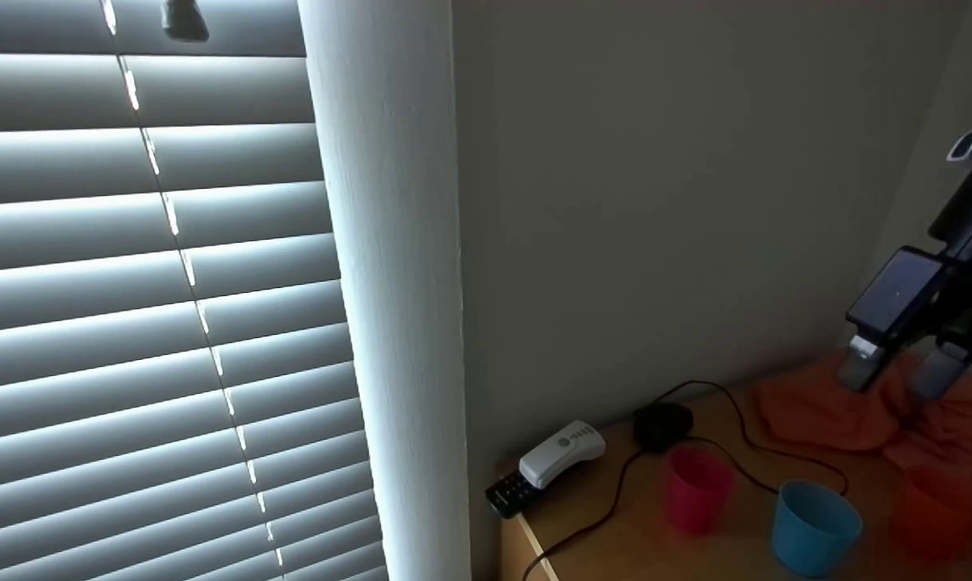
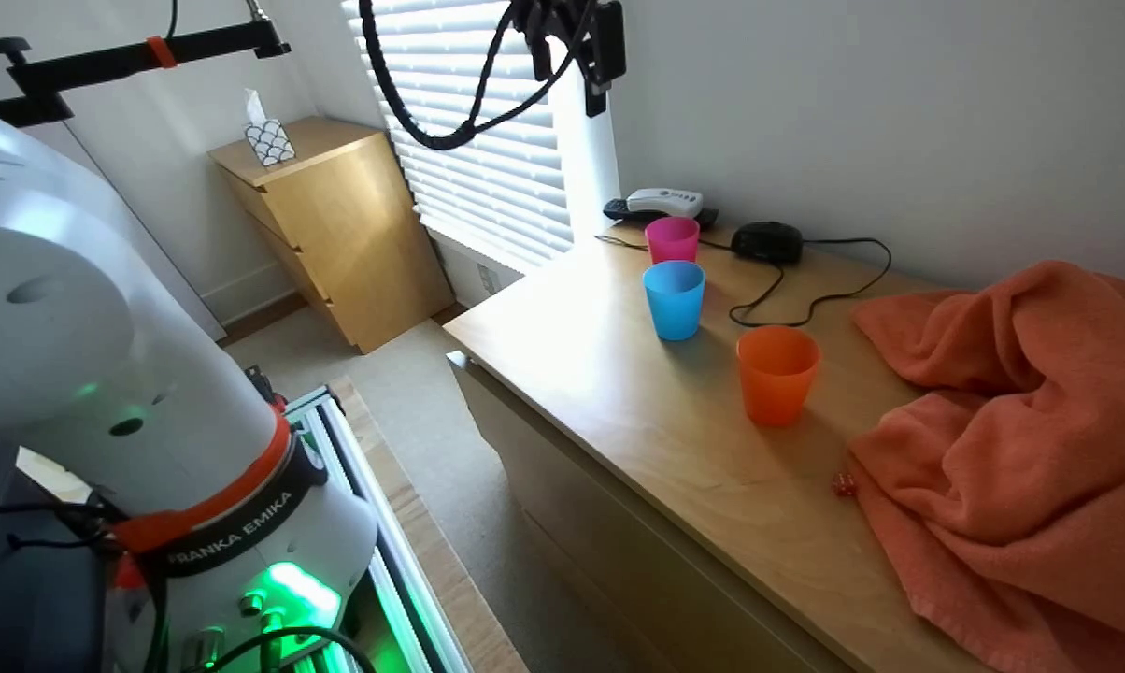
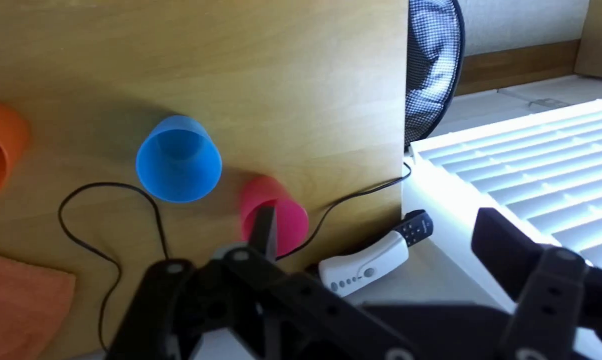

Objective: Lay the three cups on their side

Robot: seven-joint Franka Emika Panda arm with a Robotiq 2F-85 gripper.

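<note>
The claw (image 1: pixel 896 376) hangs in the air, its two fingers (image 3: pixel 264 232) slanting downward, spread wide apart in the wrist view. In an exterior view, the white arm (image 2: pixel 105 355) leans upward from its base (image 2: pixel 287 551), which glows green low on one side.

In the wrist view, can see only part of the orange cup (image 3: pixel 6 137) and orange cloth (image 3: pixel 23 305), cut by the left edge. Miss some of the pink cup (image 3: pixel 293 225) there behind one of the parted jaws, blurred and cut off below. In an exterior view, cannot see the pink cup's base behind the blue cup (image 2: pixel 675 301). Cannot identify the tiny red thing (image 2: pixel 844 484) beside the cloth, nor follow the white arm (image 2: pixel 49 271) past the left edge.
</note>
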